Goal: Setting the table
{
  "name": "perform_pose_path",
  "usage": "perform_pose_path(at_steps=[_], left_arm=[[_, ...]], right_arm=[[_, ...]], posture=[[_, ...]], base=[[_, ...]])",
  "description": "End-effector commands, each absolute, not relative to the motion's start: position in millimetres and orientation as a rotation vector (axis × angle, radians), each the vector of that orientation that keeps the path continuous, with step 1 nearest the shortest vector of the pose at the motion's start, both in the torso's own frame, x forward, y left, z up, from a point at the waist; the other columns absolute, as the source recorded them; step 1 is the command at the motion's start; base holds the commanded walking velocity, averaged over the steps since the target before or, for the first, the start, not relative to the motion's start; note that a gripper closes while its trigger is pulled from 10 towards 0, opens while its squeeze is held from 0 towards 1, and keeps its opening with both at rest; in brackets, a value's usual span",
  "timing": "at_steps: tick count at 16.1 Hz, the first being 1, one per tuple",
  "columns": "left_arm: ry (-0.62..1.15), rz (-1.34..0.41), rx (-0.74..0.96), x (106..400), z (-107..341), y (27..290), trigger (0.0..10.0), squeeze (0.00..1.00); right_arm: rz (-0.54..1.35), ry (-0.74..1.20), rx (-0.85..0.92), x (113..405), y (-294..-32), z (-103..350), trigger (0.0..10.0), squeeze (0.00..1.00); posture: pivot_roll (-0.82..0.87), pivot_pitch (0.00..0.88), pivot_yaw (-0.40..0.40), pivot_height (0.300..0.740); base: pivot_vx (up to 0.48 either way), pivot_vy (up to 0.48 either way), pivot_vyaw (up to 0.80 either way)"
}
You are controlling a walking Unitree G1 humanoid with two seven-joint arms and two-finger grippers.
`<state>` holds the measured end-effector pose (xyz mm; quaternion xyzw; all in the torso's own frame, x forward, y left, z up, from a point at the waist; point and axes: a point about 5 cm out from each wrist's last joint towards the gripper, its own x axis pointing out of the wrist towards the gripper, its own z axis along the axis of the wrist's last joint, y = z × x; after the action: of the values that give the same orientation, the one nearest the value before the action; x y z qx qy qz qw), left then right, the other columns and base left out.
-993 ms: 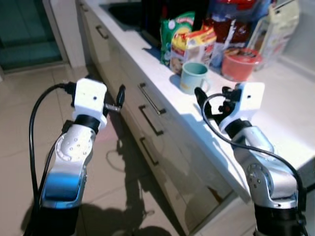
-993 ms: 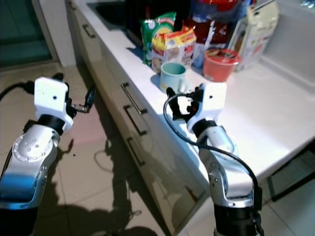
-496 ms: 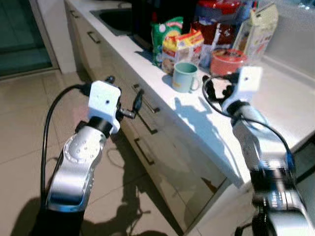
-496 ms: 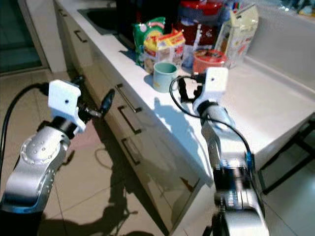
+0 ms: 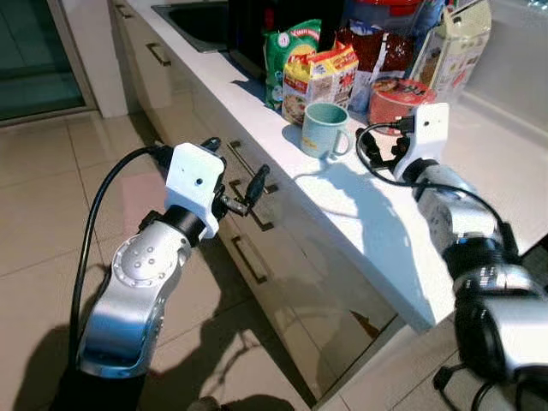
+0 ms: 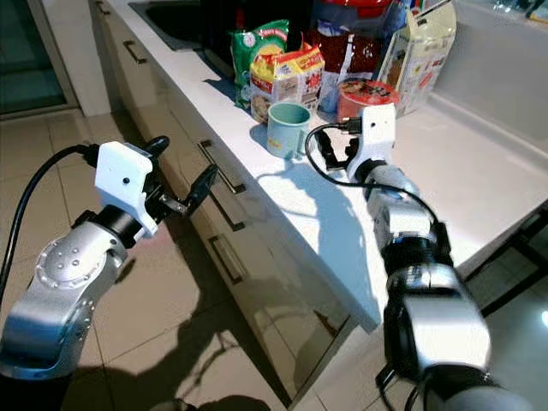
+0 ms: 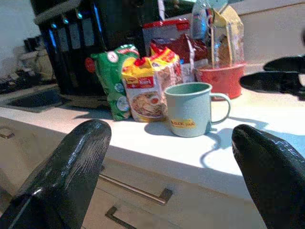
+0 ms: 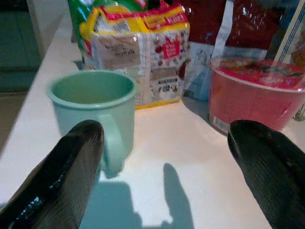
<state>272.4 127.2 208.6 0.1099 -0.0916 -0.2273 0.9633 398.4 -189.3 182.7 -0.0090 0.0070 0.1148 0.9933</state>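
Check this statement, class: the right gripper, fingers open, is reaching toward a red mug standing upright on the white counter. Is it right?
One detail is wrong: the mug is pale green, not red, as the right wrist view shows. The red thing beside it is a lidded bowl. The right gripper does have its fingers open, and the mug stands upright on the white counter.

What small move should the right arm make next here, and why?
Probably ease the right pincer forward toward the pale green ceramic mug. Its fingers are open and empty, short of the mug, whose handle faces it on the white countertop.
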Motion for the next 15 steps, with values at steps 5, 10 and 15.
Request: perform_pose_path(at_steps=[5,10,15], left_arm=[[-0.156,-0.558,0.245,256,218,121,10.0,0.00],[-0.133,-0.540,0.277,246,229,128,10.0,0.00],[-0.105,-0.519,0.302,237,235,133,10.0,0.00]], right_arm=[[0.250,0.021,-0.052,402,-205,190,10.0,1.00],[0.290,0.035,-0.068,402,-206,191,10.0,0.00],[0.309,0.021,-0.084,405,-200,197,10.0,0.00]], posture=[[0.18,0.073,-0.051,0.740],[0.23,0.132,-0.048,0.740],[0.30,0.163,-0.042,0.740]], base=[[0.000,0.000,0.00],[0.000,0.000,0.00],[0.000,0.000,0.00]])
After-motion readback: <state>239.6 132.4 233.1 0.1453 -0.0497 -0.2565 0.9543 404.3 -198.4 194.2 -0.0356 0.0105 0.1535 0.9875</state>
